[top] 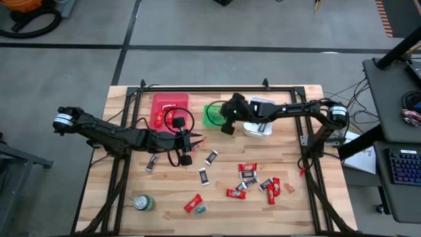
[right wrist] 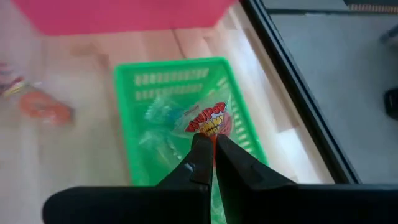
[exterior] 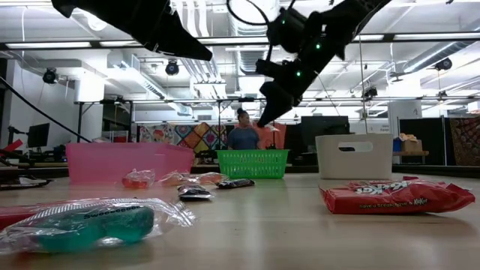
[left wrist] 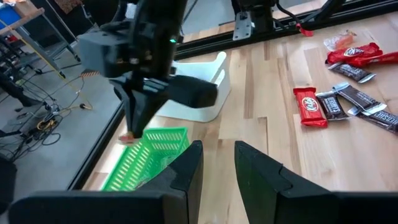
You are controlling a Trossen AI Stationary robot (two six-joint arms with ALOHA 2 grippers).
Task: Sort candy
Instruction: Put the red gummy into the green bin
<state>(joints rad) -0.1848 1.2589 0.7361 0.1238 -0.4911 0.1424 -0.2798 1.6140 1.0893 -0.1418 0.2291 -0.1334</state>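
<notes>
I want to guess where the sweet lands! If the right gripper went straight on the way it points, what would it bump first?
Most likely the green slotted plastic basket. The right gripper, shut on a clear-wrapped red lollipop, points down at it, though how high above it hangs is unclear.

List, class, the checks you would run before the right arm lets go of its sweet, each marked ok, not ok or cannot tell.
1. Right gripper shut on the Blow Pop sweet: ok.
2. Sweet hangs over the green basket: ok.
3. Basket has room: ok, only a few wrappers inside.
4. Left gripper away from the basket: ok, over the table beside the pink bin.
5. Sweets left to sort on the table: ok, many.
</notes>
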